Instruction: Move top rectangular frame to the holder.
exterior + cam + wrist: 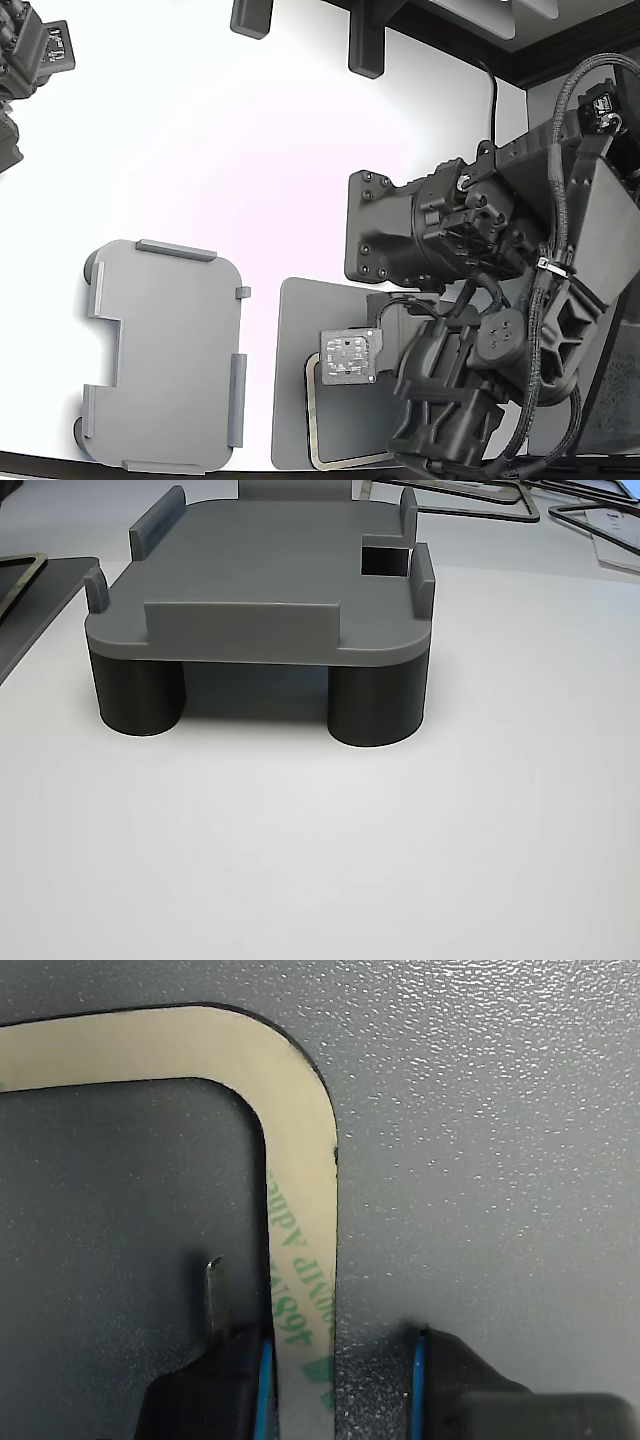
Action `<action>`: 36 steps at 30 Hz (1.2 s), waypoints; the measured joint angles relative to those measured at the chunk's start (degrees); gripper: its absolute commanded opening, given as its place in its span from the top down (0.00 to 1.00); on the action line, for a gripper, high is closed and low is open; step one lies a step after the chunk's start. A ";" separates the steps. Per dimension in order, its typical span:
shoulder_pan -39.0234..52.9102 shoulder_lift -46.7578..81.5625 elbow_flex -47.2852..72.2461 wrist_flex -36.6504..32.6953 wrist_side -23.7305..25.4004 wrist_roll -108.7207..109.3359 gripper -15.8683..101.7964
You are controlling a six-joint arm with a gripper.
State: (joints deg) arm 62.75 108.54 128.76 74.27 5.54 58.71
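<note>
Blue-lined jaws fill the near edge of my wrist view, standing apart with one strip of the top rectangular frame running between them; the pad on the inner side looks to be against the strip's inner edge, while the outer pad sits a little clear of it. So I read the jaws as narrowly parted, straddling the frame's side, not clamped. A thin metal tab stands up beside the inner pad. The strip is beige with green printed lettering, and its rounded corner curves away from the jaws across the dark grey mat it lies flat on.

From the exterior view I see the gripper low over that same mat, with the frame's pale edge showing past the arm's body. A small circuit board on the arm hangs over the mat. The holder sits on the white table just beside the mat, toward the exterior view's left, apart from it and carrying nothing.

The other view shows the holder close up: a light grey plate with raised edge tabs and a square notch, standing on dark round feet, with the mat's edge beside it.
</note>
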 measured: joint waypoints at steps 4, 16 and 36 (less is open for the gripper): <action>0.00 0.00 0.62 -0.62 -0.09 0.00 0.52; -0.53 0.35 -1.85 2.72 0.70 1.93 0.96; -13.89 -4.66 -35.42 20.04 5.19 49.48 0.96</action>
State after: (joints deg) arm 48.87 103.89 93.34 94.31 10.72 108.19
